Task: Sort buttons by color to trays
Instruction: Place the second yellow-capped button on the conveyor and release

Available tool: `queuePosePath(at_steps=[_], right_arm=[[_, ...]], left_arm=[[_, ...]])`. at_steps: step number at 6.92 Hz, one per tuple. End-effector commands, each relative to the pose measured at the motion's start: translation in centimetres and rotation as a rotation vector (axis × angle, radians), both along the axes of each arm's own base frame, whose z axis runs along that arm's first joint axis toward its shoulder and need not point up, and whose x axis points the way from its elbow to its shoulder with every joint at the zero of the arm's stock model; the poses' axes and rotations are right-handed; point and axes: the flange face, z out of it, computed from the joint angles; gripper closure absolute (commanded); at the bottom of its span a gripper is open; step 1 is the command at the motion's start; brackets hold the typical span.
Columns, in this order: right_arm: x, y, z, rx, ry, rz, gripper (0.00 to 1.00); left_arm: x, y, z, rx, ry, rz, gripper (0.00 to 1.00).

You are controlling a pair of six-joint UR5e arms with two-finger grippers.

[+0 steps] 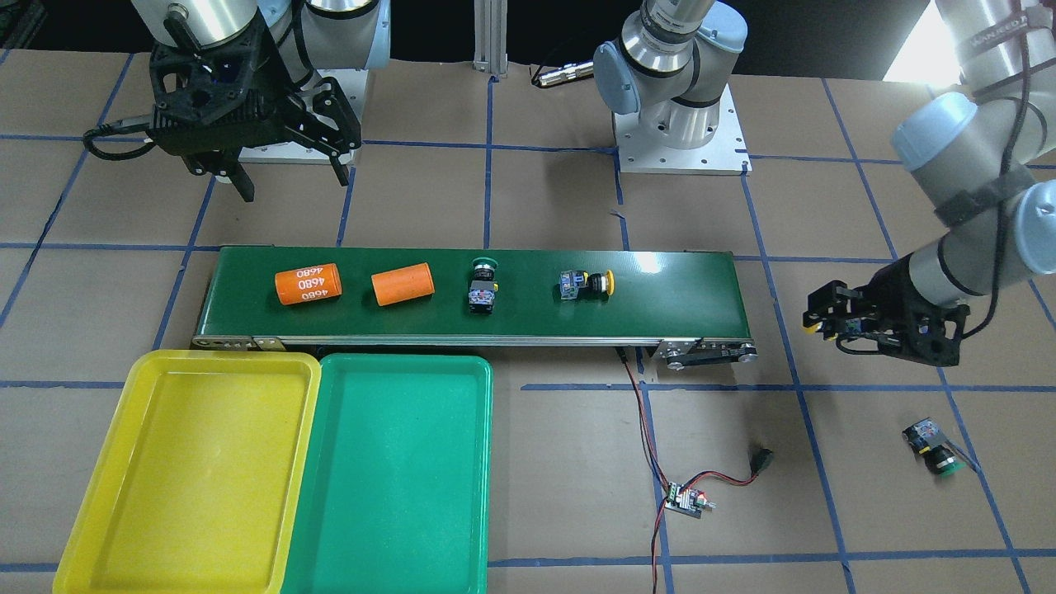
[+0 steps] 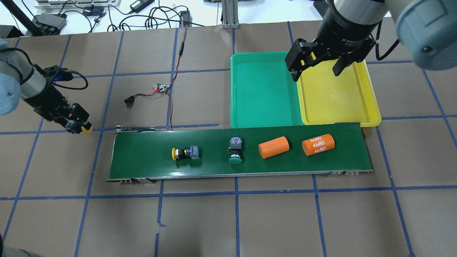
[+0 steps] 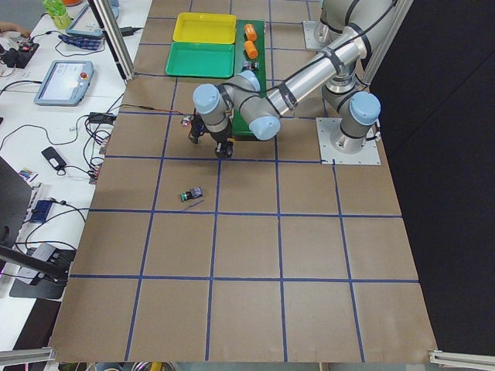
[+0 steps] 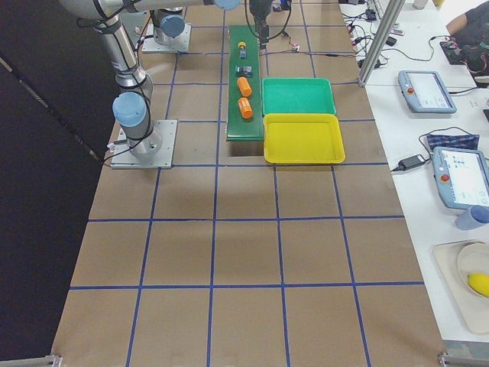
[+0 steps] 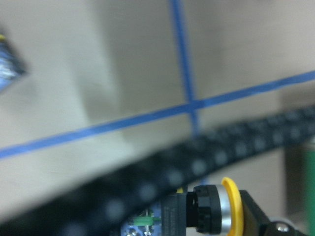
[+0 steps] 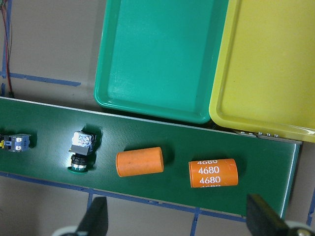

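Note:
My left gripper (image 2: 76, 123) hovers off the belt's end, shut on a yellow button (image 5: 216, 214). A second yellow button (image 1: 587, 284) and a green button (image 1: 483, 285) lie on their sides on the belt. Another green button (image 1: 932, 445) lies on the table paper beyond the left gripper. The yellow tray (image 1: 198, 470) and green tray (image 1: 388, 478) sit side by side along the belt's other end, both bare. My right gripper (image 2: 317, 69) hangs open high over the belt by the orange cylinders, holding nothing.
Two orange cylinders (image 1: 308, 284) (image 1: 402, 284) lie on the dark-green conveyor belt (image 1: 660, 297) near the trays. A small controller board (image 1: 686, 499) with red and black wires sits on the table beside the belt. Blue tape lines grid the brown paper.

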Motion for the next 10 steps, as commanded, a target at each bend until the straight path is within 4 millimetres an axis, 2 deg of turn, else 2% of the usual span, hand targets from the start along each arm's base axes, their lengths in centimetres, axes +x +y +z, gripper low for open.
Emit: queuePosePath(at_steps=[1, 2, 3, 5, 6, 7, 9, 10], right_arm=[[-0.1, 0.0, -0.1, 0.003, 0.000, -0.001, 0.00], [-0.1, 0.0, -0.1, 0.003, 0.000, -0.001, 0.00], [-0.1, 0.0, 0.0, 0.001, 0.000, -0.001, 0.00], [-0.1, -0.1, 0.0, 0.001, 0.000, 0.000, 0.00], [-0.1, 0.0, 0.0, -0.001, 0.000, 0.000, 0.00], [-0.1, -0.1, 0.0, 0.001, 0.000, 0.000, 0.00], [-0.1, 0.0, 0.0, 0.001, 0.000, 0.000, 0.00], [-0.1, 0.0, -0.1, 0.002, 0.000, 0.000, 0.00]], left_arm=[[-12.4, 2.9, 1.2, 0.018, -0.065, 0.129, 0.98], [-16.3, 3.6, 1.0, 0.015, -0.083, 0.116, 0.98], [-18.1, 3.9, 0.3, 0.005, -0.091, 0.146, 0.98], [-20.0, 5.1, -2.2, -0.005, -0.100, 0.174, 0.98], [-20.1, 5.3, -3.3, -0.036, -0.102, 0.181, 0.39], [-20.2, 5.2, -3.1, -0.062, -0.100, 0.198, 0.00], [-19.8, 4.7, -0.8, -0.101, -0.111, 0.200, 0.00], [-18.1, 2.7, 1.6, -0.126, -0.110, 0.201, 0.00]])
